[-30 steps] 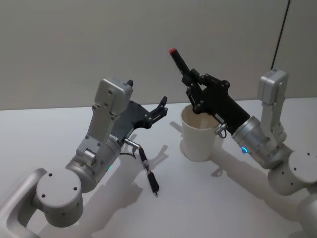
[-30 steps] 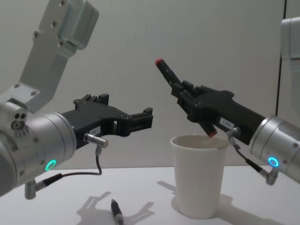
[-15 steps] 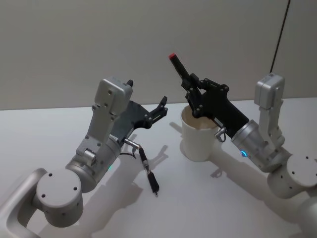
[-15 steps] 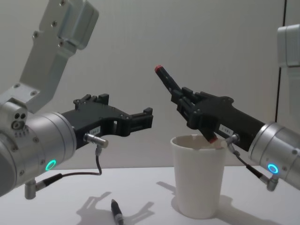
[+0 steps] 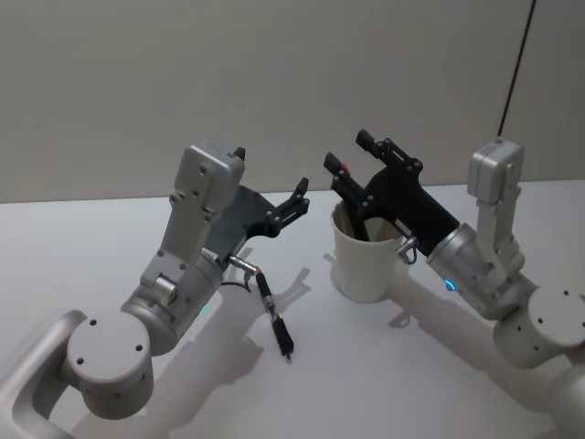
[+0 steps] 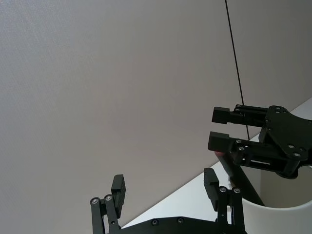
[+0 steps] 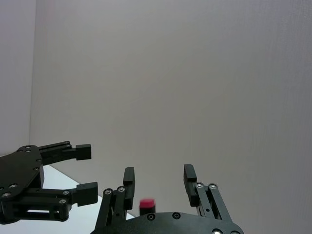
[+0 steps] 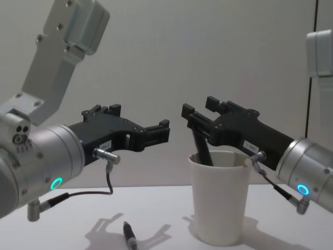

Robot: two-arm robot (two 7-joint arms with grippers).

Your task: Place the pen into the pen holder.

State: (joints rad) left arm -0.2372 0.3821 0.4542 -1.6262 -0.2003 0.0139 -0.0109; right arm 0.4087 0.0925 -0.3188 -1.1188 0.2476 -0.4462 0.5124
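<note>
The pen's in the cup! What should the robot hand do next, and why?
Probably lift the right gripper straight up, clear of the pen holder. It is open, and the pen leans inside with its red top between the jaws, so a sideways pull might knock it. The left gripper hovers open nearby, idle.

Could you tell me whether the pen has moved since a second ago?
Yes: the pen has dropped into the pen holder, released by the right tool.
</note>
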